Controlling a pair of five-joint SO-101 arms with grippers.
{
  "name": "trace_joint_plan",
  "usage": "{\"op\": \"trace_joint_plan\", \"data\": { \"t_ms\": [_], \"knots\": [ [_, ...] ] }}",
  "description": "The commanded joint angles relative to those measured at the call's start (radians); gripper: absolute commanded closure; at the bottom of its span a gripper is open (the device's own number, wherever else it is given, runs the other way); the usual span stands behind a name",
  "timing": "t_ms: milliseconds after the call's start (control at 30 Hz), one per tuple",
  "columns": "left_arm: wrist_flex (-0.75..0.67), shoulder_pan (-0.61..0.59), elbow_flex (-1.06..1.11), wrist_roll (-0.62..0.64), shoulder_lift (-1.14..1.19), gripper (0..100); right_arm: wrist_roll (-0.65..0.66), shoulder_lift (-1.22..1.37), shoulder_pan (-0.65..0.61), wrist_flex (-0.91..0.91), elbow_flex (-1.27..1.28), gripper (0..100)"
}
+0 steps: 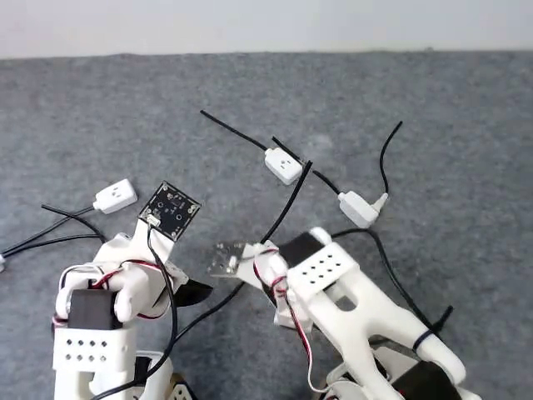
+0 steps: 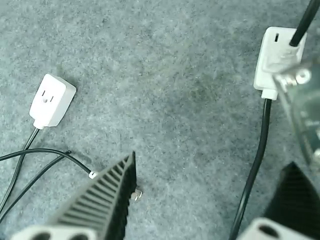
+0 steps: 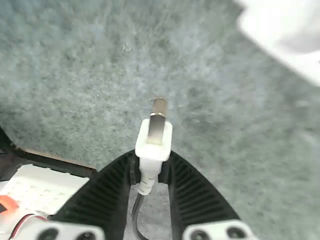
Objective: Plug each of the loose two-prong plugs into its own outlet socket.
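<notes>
Right hand (image 3: 153, 159): I log it clamped on a two-prong plug (image 3: 155, 137). Left hand (image 2: 207, 175): spread, empty, near the outlet socket (image 2: 50, 99).

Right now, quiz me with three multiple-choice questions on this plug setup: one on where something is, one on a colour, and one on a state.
1. Where is the two-prong plug?
A) lying loose, untouched
B) in the right gripper
C) already plugged in

2. What colour is the cord leaving the outlet socket?
A) red
B) white
C) black

3. How is the left gripper?
A) open, holding nothing
B) shut on a cord
C) shut on a plug

Answers:
1. B: the right wrist view shows the gripper clamped on the white plug body, prongs pointing outward.
2. C: the cord running from the white socket is black.
3. A: its fingers stand wide apart with bare carpet between them.
</notes>
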Motion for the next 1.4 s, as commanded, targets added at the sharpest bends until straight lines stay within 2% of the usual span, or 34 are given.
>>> {"op": "trace_joint_plan", "data": {
  "t_ms": [0, 233, 500, 900, 1233, 1367],
  "knots": [
    [-0.023, 0.011, -0.012, 0.002, -0.011, 59, 0.011, -0.018, 0.012, 0.085, -0.160, 98.8],
    [-0.017, 0.012, -0.084, 0.008, -0.012, 59, 0.006, -0.018, 0.012, 0.200, -0.351, 98.8],
    [-0.025, 0.011, -0.252, 0.147, -0.012, 59, -0.017, -0.018, 0.012, 0.277, -0.540, 98.8],
    [-0.195, 0.015, -0.358, 0.350, -0.012, 59, -0.052, -0.036, 0.013, 0.369, -0.819, 98.8],
    [-0.212, 0.232, -0.381, 0.393, -0.014, 59, -0.057, -0.061, 0.013, 0.372, -0.908, 98.8],
    [-0.213, 0.273, -0.355, 0.393, -0.049, 59, -0.057, -0.061, 0.007, 0.372, -0.913, 98.8]
  ]
}}
